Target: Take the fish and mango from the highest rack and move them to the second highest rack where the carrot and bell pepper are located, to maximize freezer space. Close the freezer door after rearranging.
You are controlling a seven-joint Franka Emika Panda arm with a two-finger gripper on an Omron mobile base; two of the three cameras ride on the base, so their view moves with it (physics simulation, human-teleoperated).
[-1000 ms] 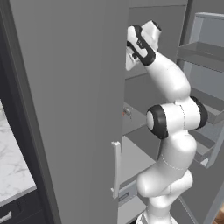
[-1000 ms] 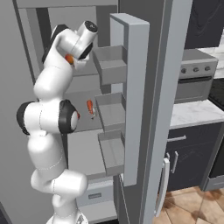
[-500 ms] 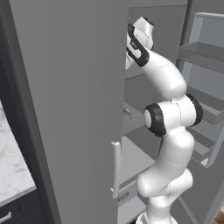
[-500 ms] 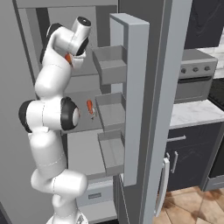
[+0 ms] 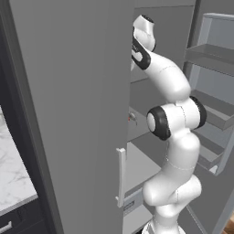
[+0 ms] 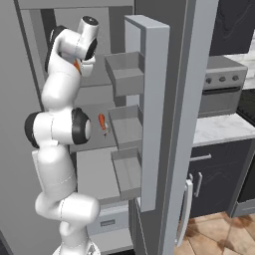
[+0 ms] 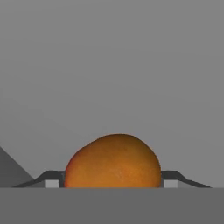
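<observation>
The orange mango [image 7: 113,162] sits low in the hand view, right in front of the hand. My gripper [image 7: 111,181] is open, and a dark fingertip [image 7: 51,180] stands close against each side of the fruit. From the right base view the hand [image 6: 83,55] is reached into the freezer's top, with a bit of the mango [image 6: 76,65] showing on the highest rack [image 6: 97,82]. An orange-red carrot [image 6: 102,122] lies on the second highest rack [image 6: 92,143]. The freezer door [image 6: 149,124] stands open. The grey fish lies beside the carrot, and the bell pepper is hidden.
Three lipped grey door bins [image 6: 127,74] line the open door's inner face, close to the arm's right. A closed grey door with a pale handle [image 5: 120,176] blocks the left base view's left side. A stove [image 6: 226,84] and dark cabinets stand at the right.
The hand has shifted slightly leftward and deeper into the freezer's top, up to the mango. The mango itself has stayed in place.
</observation>
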